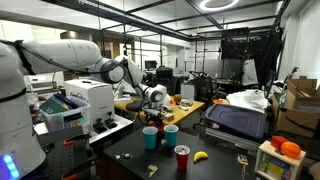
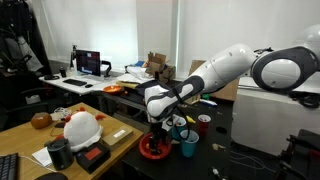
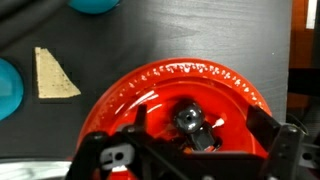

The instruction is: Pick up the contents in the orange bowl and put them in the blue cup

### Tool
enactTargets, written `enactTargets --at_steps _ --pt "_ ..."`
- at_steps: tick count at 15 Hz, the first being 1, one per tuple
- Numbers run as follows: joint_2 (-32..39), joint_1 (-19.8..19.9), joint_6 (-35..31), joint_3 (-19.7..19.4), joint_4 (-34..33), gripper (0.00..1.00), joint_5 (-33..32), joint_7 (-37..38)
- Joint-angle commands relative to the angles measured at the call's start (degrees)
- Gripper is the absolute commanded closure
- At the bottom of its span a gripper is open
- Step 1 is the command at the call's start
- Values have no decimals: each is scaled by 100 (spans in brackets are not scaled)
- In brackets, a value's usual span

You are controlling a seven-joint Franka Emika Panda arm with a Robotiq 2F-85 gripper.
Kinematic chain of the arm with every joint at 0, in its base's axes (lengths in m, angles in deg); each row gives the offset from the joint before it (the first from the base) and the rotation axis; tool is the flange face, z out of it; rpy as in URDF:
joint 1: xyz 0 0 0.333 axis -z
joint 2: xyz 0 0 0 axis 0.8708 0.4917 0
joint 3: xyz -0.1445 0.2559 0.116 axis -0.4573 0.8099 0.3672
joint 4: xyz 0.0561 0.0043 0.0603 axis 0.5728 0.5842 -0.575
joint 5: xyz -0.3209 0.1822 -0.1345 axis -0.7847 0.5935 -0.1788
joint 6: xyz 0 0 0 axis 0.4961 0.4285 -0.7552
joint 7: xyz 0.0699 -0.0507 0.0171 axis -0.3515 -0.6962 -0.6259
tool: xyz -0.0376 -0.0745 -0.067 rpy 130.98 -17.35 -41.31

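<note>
The orange bowl (image 3: 125,95) fills the wrist view, and it sits on the black table in an exterior view (image 2: 150,150). A small dark metal piece (image 3: 190,122), like a bolt, lies in the bowl's middle. My gripper (image 3: 200,125) hangs straight down over the bowl (image 2: 157,133), open, with one finger on each side of the piece and nothing held. A blue cup (image 2: 188,146) stands next to the bowl, and a second blue cup (image 2: 178,127) stands behind it. In an exterior view (image 1: 152,108) the gripper is above the bowl, and the blue cups are beside it.
A red cup (image 1: 182,157) and a banana (image 1: 200,156) stand near the table's front. A tan triangular piece (image 3: 52,75) lies beside the bowl. A white-and-orange domed object (image 2: 82,126) and a dark mug (image 2: 60,152) sit on the wooden desk.
</note>
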Motion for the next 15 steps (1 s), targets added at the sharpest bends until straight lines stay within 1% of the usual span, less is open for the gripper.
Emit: enactTargets --at_steps 1,7,15 --pt "38 -144 62 -169 -108 0 -77 297" --pt "-57 -152 247 -157 -24 0 -30 262" --pt "-228 81 795 -60 99 0 82 84"
